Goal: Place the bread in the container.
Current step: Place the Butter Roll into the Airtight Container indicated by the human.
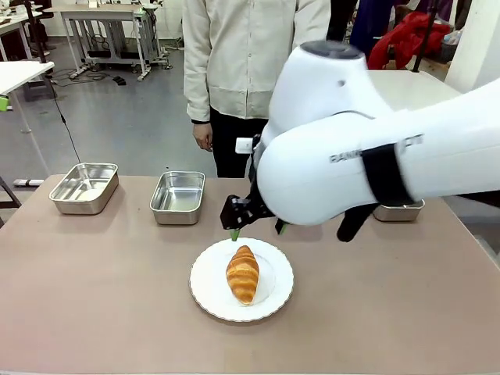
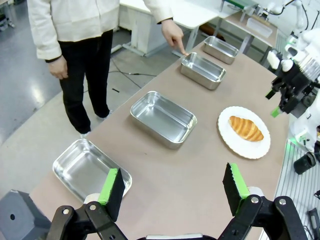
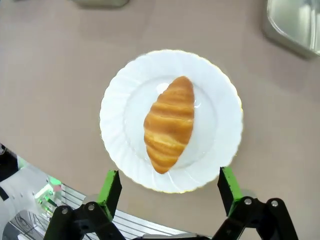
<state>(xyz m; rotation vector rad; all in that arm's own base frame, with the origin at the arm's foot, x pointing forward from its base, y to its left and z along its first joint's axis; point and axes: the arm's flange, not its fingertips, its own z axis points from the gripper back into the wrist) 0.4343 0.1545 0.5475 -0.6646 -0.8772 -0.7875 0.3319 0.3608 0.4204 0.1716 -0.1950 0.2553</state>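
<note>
Our right fingers (image 3: 111,186) hang spread wide over the bread (image 3: 169,122) on its plate (image 3: 120,145), ready to straddle it. Our left fingers (image 2: 111,187) stand apart too. A person's hand (image 2: 174,36) points out the container (image 2: 202,70).

The floor (image 1: 117,125) is smooth grey and carries soft, pale reflections. Behind the beige-brown worktop (image 1: 94,305), a white table (image 1: 19,74) juts in at far left. A grey metal-framed bench (image 1: 105,27) stands further back, with black cables (image 1: 86,76) trailing on the floor beneath it (one thin cord (image 1: 66,129) runs forward toward the worktop). At back right sits a pale table (image 1: 414,87), and beyond it a red cloth (image 1: 406,39) lies heaped. In the left wrist view, a white desk (image 2: 200,15) stands just across a narrow aisle from the worktop.
</note>
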